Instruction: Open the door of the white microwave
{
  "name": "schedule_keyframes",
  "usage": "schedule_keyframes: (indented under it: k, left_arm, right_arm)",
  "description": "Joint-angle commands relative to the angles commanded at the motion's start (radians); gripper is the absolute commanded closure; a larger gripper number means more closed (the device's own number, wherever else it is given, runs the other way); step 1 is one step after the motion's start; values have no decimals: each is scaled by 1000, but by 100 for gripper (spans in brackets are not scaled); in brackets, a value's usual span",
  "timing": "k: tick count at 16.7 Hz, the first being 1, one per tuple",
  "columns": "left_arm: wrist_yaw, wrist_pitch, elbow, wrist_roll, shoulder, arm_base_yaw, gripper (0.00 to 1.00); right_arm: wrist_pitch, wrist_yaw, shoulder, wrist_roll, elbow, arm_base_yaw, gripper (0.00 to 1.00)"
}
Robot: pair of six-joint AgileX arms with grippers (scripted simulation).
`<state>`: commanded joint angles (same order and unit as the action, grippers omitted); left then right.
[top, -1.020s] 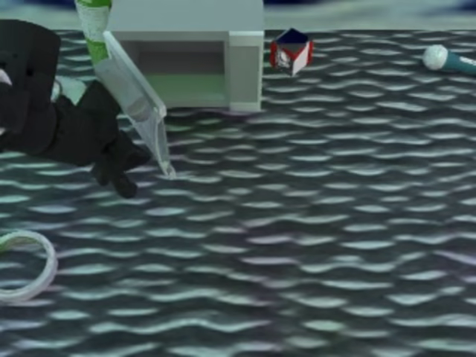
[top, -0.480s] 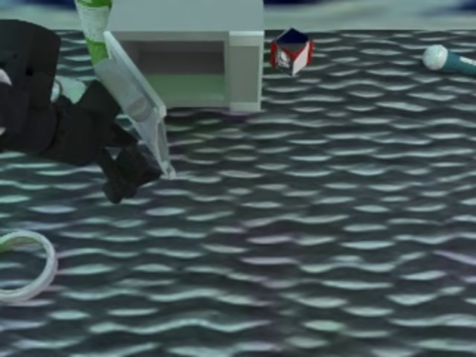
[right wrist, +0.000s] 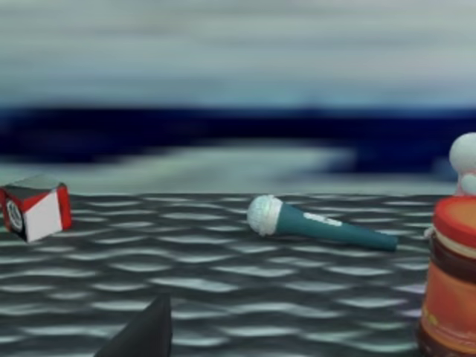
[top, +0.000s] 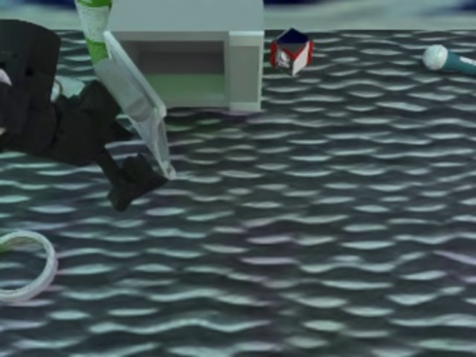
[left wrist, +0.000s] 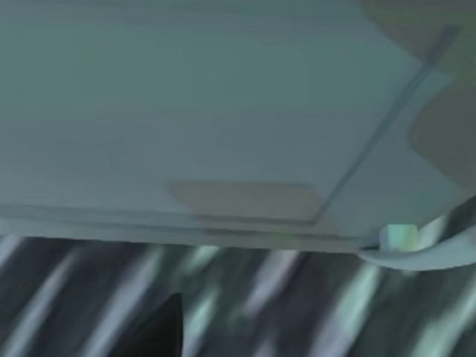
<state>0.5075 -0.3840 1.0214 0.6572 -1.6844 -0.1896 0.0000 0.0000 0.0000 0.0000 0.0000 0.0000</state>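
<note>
Grey rippled cloth covers the bench (top: 312, 245) across nearly your whole top view. At the upper left of that frame sits the white microwave (top: 195, 52), its cavity exposed with a greenish floor and the narrow side panel on its right. The door (top: 137, 100) hangs swung outward, running diagonally from the oven's upper left corner down toward the middle left, its free edge ending close to the bench. In your left wrist view the door (left wrist: 223, 111) fills the upper frame as a pale translucent sheet.

Your left arm reaches in from the left edge, and the left tool (top: 134, 182) sits just beside the door's free lower corner; you cannot tell whether it is clenched or released, or whether it touches the panel.

Smaller things: a white ring (top: 30, 264) at the lower left edge, a teal microphone (top: 448, 59) at the upper right, a red-and-white cube (top: 291, 50) right of the oven, and an orange jar (right wrist: 450, 275) at the right wrist view's right edge.
</note>
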Motion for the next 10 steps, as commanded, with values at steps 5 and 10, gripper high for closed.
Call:
schedule_keyframes:
  k: [5, 10]
  left_arm:
    - [-9, -56, -14, -9, 75, -4, 0]
    - [-17, -184, -42, -32, 244, -10, 0]
  right_arm:
    - [0, 0, 0, 0, 0, 0, 0]
    - [0, 0, 0, 0, 0, 0, 0]
